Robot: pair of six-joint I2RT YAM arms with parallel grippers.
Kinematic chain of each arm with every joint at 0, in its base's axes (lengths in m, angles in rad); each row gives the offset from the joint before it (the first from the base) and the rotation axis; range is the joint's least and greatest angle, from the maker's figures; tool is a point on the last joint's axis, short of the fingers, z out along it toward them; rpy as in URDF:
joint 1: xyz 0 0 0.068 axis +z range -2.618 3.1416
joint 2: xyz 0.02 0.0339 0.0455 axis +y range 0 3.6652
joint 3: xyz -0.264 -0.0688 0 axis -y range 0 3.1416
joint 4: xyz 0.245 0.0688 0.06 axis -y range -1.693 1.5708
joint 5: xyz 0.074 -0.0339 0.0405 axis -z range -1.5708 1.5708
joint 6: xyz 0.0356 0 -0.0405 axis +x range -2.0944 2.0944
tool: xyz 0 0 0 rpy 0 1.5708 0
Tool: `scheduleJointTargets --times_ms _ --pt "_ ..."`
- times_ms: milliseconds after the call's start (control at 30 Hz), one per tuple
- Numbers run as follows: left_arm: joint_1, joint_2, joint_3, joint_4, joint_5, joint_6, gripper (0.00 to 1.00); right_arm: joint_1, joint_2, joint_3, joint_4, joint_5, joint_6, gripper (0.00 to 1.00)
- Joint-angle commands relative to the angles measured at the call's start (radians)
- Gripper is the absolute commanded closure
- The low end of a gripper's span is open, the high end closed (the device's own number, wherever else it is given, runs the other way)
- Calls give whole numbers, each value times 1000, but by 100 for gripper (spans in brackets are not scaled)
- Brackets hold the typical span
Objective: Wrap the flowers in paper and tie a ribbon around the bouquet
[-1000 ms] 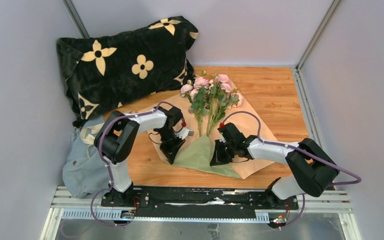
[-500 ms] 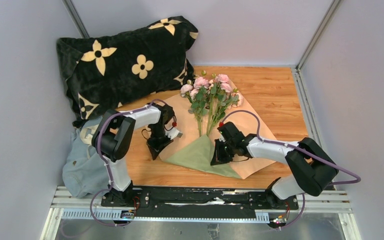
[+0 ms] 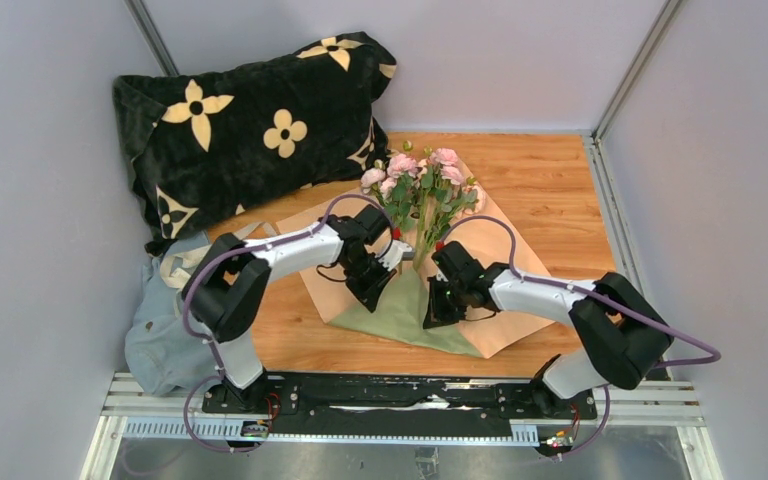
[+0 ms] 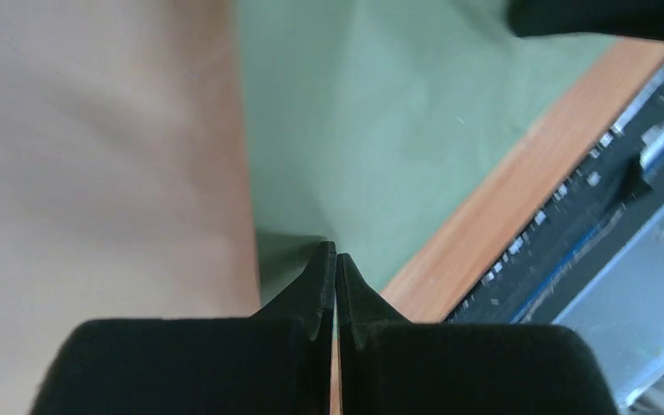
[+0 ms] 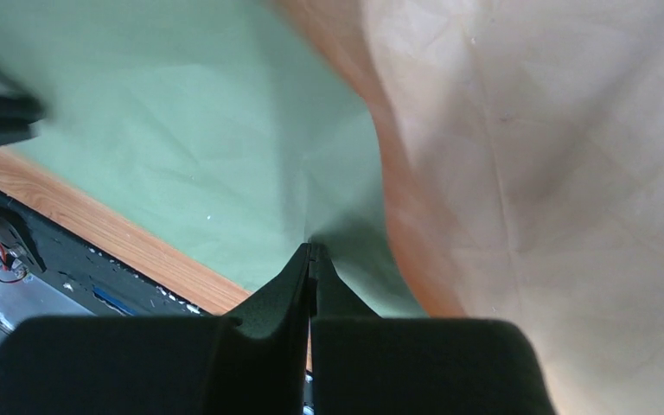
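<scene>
Right end effector [image 5: 309,252] pressed on the olive-green side of the wrapping sheet [image 5: 181,112], likely to fold it over the pink-bloomed flower bunch [image 3: 422,182]. Left end effector [image 4: 335,252] was clenched nearby.

flowers [image 3: 422,172]: pink and cream blooms, green stems and leaves
paper [image 3: 400,318]: one sheet, olive-green on one side, tan-peach on the other
pillow [image 3: 250,115]: black, tan flower prints
cloth [image 3: 155,335]: pale blue-grey
table [image 3: 550,185]: orange-brown wood grain
my left arm [image 3: 295,248]: pale grey shell, black joints
</scene>
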Motion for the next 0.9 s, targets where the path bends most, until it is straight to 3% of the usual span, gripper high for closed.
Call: scheduleJointTargets --times_ms 0,133,167,233,367,500,633,733,867 --pt "9 91 -56 186 2 -139 100 19 -10 -3 -95 113 22 100" --pt "9 101 -90 214 -24 -138 100 71 -86 50 -255 221 88 97" --pt "9 102 -96 215 -22 -137 100 90 -118 62 -311 248 122 91" --pt "9 101 -102 216 -23 -135 100 130 -219 64 -429 323 232 67" --pt "9 96 -108 218 -19 -136 100 207 -441 -83 -443 372 618 54" --pt "9 91 -115 225 -1 -140 100 264 -613 -228 -458 388 1029 53" --pt "9 73 -131 244 10 -141 100 283 -598 -185 -621 497 1204 48" --pt "9 65 -135 251 7 -141 100 284 -545 -198 -629 504 1281 31" --pt "9 59 -136 262 10 -149 100 284 -508 -240 -589 491 1345 28"
